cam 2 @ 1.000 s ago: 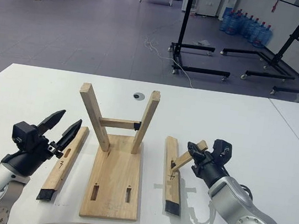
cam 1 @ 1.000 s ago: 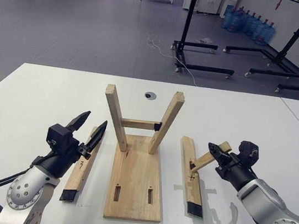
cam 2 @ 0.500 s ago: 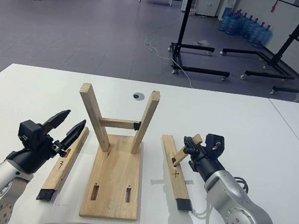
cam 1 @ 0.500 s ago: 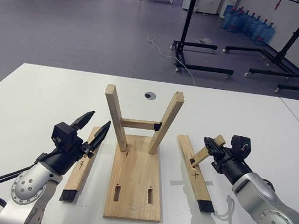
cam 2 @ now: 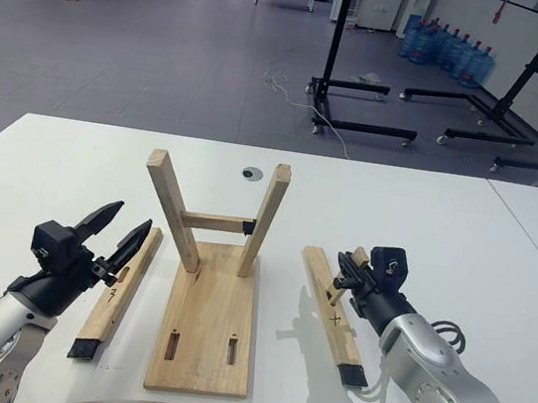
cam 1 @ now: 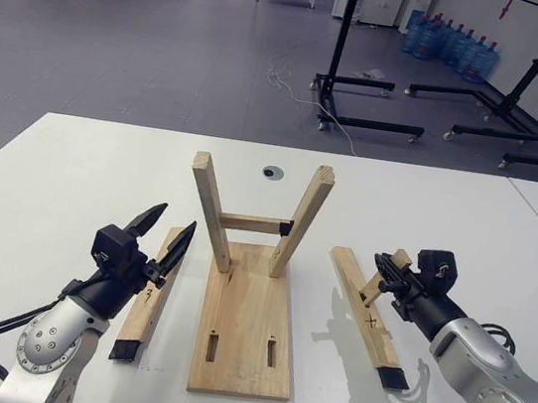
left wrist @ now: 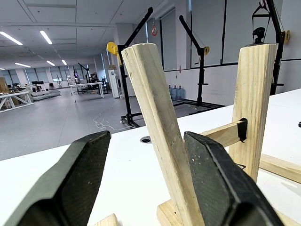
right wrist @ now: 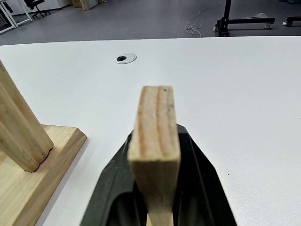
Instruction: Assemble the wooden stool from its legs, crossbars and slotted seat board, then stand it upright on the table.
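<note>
The wooden stool is half built, upside down in the middle of the white table. On the left, the left gripper holds nothing; its fingers are spread wide well above the far end of a loose pale wooden leg with a black foot cap, which lies flat beside the board.

In the centre lies the flat slotted seat board. Two slanted legs stand in its far slots, joined by a short crossbar. The two near slots are empty.

To the right, the right gripper is clamped on a short wooden crossbar whose other end sits in a second capped leg. That leg slants just right of the board, and its shadow suggests it is partly lifted.

The step in hand looks like building the second leg pair. Next, the left gripper probably needs to close on the loose leg. The crossbar's free end can then meet that leg before both legs go into the near slots.
</note>
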### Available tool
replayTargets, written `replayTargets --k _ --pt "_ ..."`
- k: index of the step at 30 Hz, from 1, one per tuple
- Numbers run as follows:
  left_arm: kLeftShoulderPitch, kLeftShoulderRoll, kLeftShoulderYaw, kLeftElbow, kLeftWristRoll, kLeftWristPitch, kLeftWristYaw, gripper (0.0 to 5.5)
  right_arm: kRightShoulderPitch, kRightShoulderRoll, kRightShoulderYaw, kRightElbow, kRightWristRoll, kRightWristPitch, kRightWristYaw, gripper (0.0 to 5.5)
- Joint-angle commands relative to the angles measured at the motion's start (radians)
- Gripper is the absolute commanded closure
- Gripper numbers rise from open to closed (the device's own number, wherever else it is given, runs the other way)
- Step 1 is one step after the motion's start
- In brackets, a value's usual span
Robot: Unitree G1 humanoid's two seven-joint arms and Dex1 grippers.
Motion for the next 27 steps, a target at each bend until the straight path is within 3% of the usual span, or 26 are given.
replayTargets --k 1,7,22,27 --pt "-0.019 0.01 0.005 0.023 0.008 0.001 -0.002 2.66 0.064 0.05 0.057 0.117 -0.1 -0.034 0.035 5.12" --pt "-0.03 0.013 0.014 0.039 0.006 -0.002 -0.008 2.66 0.074 0.07 0.081 0.153 -0.217 -0.156 0.107 5.12" --pt "-0.024 0.001 -0.001 0.063 0.023 -0.014 -0.003 2.66 0.023 0.076 0.054 0.177 -0.227 -0.122 0.171 5.12" --pt "-0.044 0.003 -0.002 0.09 0.031 -0.031 -0.005 2.66 -0.033 0.099 0.032 0.172 -0.163 -0.058 0.206 4.18"
